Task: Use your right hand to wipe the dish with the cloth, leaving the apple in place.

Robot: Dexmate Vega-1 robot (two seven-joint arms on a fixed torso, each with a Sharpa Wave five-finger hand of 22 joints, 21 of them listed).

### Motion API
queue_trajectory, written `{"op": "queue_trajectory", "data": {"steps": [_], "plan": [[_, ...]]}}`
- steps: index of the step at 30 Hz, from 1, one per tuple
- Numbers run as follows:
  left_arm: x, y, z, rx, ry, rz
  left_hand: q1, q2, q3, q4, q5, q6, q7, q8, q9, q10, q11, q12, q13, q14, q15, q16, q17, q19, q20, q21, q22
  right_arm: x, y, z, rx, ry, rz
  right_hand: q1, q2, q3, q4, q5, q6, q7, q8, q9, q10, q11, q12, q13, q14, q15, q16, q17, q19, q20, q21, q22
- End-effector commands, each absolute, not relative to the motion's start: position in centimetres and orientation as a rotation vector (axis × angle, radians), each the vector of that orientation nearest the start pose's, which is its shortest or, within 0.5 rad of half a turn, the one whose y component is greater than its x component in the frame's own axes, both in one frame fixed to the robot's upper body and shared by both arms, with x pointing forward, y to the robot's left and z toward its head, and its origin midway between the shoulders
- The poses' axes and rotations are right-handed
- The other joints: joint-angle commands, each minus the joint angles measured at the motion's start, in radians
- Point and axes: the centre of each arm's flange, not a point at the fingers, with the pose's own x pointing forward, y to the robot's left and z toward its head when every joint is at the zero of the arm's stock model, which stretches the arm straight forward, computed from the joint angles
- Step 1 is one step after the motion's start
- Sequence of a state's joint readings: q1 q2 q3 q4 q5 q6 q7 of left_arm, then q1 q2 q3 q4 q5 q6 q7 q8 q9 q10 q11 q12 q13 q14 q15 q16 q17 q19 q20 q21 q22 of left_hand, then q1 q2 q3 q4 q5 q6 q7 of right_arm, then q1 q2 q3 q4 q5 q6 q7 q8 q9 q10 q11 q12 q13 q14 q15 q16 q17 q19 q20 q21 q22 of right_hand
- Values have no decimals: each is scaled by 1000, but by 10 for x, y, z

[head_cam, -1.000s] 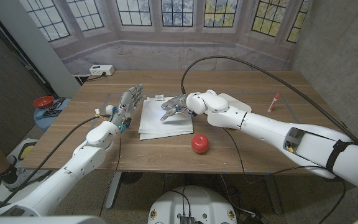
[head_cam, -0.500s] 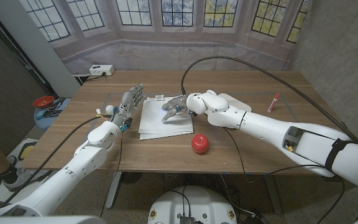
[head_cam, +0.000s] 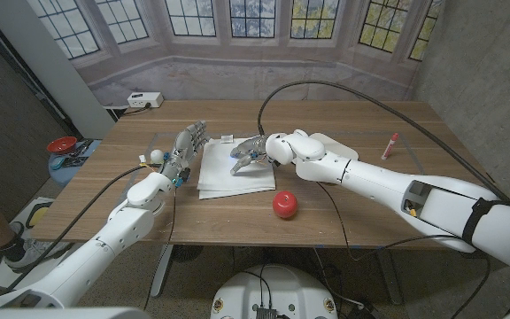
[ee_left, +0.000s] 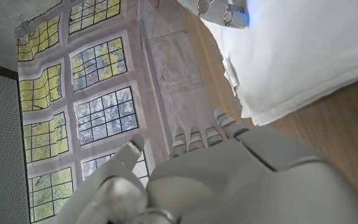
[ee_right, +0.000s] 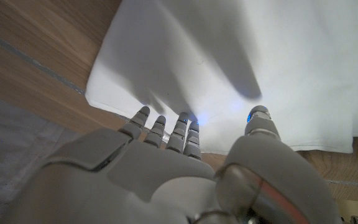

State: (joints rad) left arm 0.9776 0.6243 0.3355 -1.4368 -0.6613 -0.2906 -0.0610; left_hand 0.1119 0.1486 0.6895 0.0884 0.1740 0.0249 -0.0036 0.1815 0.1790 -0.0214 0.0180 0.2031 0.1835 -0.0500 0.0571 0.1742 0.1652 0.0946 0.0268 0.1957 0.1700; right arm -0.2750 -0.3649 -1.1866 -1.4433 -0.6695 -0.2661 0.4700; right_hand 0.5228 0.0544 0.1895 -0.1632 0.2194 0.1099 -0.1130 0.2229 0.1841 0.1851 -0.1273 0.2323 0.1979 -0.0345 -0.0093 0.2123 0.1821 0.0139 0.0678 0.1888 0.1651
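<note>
A white folded cloth (head_cam: 224,175) lies on the wooden table (head_cam: 370,190), a little left of the middle. My right hand (head_cam: 249,152) hovers over or touches its far part, fingers spread and pointing down at the cloth (ee_right: 229,62), holding nothing. Whether the fingertips press the fabric, I cannot tell. Whatever lies under the cloth is hidden. A red apple (head_cam: 284,205) stands on the wood in front of the cloth's right corner, apart from both hands. My left hand (head_cam: 184,146) stands upright beside the cloth's left edge (ee_left: 303,56), fingers apart and empty.
A red marker (head_cam: 390,145) lies at the right of the table. A white power box (head_cam: 144,100) sits on the table at its far left corner. A black cable (head_cam: 326,89) arcs over the back of the table.
My right hand has closed very slightly over the cloth. The apple, the cloth and my left hand stay where they were.
</note>
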Motion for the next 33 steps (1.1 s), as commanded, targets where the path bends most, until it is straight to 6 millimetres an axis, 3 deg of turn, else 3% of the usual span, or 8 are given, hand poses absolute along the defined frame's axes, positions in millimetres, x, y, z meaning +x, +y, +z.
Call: {"op": "queue_trajectory", "data": {"steps": [1,23,26,33], "plan": [[621,310,-57,26,-570,-249,0,1,5,3,-1,12,0,5,2,-1,-2,1,4,9,1,3,5,9,1,0,4,634,27,-12,-1841,-481,527,15,-1,6,-3,4,12,-5,8,2,17,1,6,4,11,-3,8,2,7,0,6,4],[623,308,-60,25,-569,-250,0,0,6,3,-1,14,-2,5,3,-4,-1,-1,4,10,2,3,4,10,3,0,4,634,22,-23,-1830,-597,469,100,-26,32,-8,16,171,-17,38,4,156,-9,37,22,133,-44,27,1,74,3,12,3],[622,308,-60,26,-570,-248,-1,0,6,3,-1,14,-2,5,3,-4,-2,0,4,10,2,3,4,10,3,0,4,633,20,-27,-1832,-630,451,121,-35,37,-9,20,205,-20,42,4,188,-8,46,27,166,-59,31,1,88,-12,11,2],[620,306,-64,24,-567,-247,-1,0,7,3,-1,15,-2,5,3,-4,-2,0,4,10,2,2,4,10,2,0,4,636,17,-37,-1844,-647,432,142,-46,41,-9,24,230,-22,41,4,209,-12,52,32,196,-77,34,0,106,-16,11,2]]}}
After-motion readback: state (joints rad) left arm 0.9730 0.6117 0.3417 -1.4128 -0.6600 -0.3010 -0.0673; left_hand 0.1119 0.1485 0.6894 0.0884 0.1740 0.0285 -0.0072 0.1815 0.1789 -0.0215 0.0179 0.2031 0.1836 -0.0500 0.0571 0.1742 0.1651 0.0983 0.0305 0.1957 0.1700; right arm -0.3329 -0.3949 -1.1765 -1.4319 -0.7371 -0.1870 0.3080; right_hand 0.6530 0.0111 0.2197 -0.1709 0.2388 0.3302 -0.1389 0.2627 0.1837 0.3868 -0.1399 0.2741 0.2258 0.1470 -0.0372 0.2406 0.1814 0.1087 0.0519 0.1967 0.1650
